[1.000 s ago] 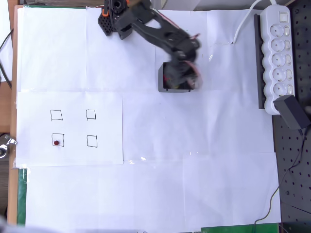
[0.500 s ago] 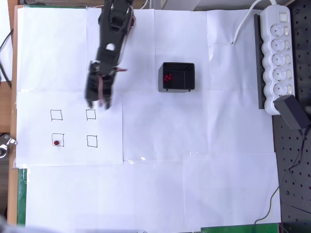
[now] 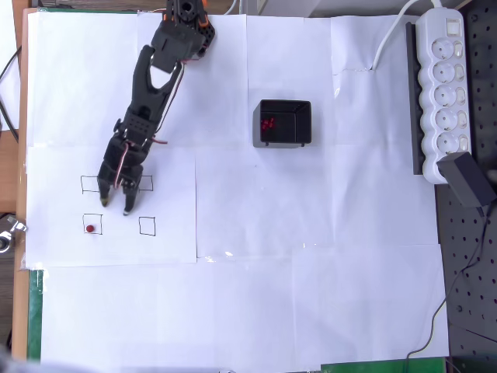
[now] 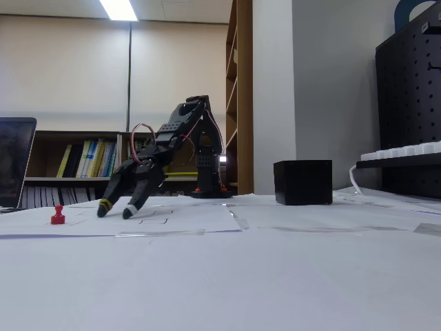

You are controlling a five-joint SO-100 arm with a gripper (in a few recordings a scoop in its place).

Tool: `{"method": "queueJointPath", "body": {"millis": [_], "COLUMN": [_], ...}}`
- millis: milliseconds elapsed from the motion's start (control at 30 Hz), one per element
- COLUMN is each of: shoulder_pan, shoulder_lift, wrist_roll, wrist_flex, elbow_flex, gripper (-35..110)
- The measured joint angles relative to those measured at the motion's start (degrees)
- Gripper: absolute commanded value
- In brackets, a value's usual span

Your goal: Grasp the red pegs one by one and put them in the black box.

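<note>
Reaching down over the white paper sheet [image 3: 171,249] with the drawn squares, the black arm [image 3: 147,85] held its gripper [image 3: 116,208] just above the paper, between the upper and lower rows of squares in the overhead view. The two fingers stood narrowly apart with nothing between them; in the fixed view the gripper [image 4: 114,210] hung with its tips close to the sheet, one tip banded yellow and the other pale.

One red peg [image 3: 91,229] sat inside the lower-left drawn square [image 3: 92,224], just left of and slightly below the fingertips, apart from them. From above it was a small dark-red round dot; from the side the red peg [image 4: 58,216] stood upright, with a wider base and a rounded knob on top, left of the gripper.

The black box [image 3: 283,123] lay well apart to the right, near the top middle of the paper-covered table [image 3: 311,295]. It was square, thin-walled and open at the top, with a dark interior in which a small cluster of red pegs [image 3: 269,123] showed near its left side; how many could not be told. In the fixed view the black box [image 4: 302,182] appeared as a plain matt cube standing right of the arm's base.

A white power strip [image 3: 444,93] lay along the right edge, with a black adapter [image 3: 469,179] at its lower end.
</note>
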Motion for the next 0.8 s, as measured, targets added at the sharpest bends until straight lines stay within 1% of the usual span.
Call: {"method": "queueJointPath", "body": {"millis": [100,500,800], "shoulder_pan": [0.1,0.1,2.0], "shoulder_lift": [2.5,8.3,11.3], "wrist_roll": [-0.7,-1.1,-1.9], "wrist_flex": [-3.3,-3.0,-1.5], "elbow_flex": [1.6,10.3,15.5], "gripper": [18,18,18]}}
